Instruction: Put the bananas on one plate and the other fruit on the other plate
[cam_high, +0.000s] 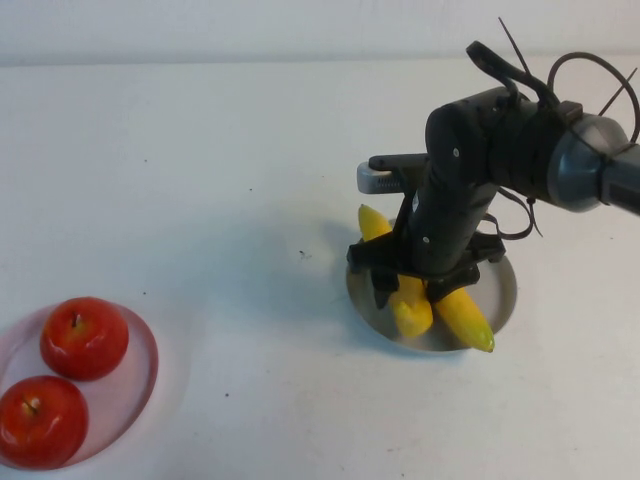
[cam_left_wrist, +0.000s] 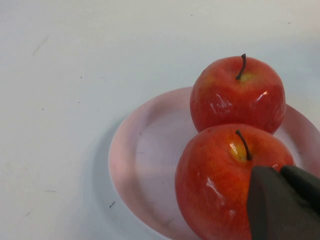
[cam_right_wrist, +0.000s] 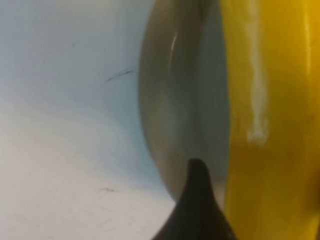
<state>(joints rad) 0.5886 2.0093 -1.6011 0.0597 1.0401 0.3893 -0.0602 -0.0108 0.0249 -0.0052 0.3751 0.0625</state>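
Two yellow bananas (cam_high: 412, 306) (cam_high: 466, 316) lie side by side on the grey-blue plate (cam_high: 505, 290) at the right. My right gripper (cam_high: 411, 287) is down over them, open, with a finger on each side of the left banana. In the right wrist view one dark finger (cam_right_wrist: 197, 200) stands beside the banana (cam_right_wrist: 270, 100) on the plate (cam_right_wrist: 175, 100). Two red apples (cam_high: 85, 337) (cam_high: 40, 420) sit on the pale pink plate (cam_high: 143, 385) at the front left. My left gripper (cam_left_wrist: 280, 172) is shut and empty short of the nearer apple (cam_left_wrist: 215, 190); the other apple (cam_left_wrist: 237, 95) sits behind it.
The white table (cam_high: 250, 200) stretches between the two plates with only small dark specks on it. The pink plate (cam_left_wrist: 145, 165) sits at the table's front left corner, partly cut off by the edge of the high view. The left arm does not show in the high view.
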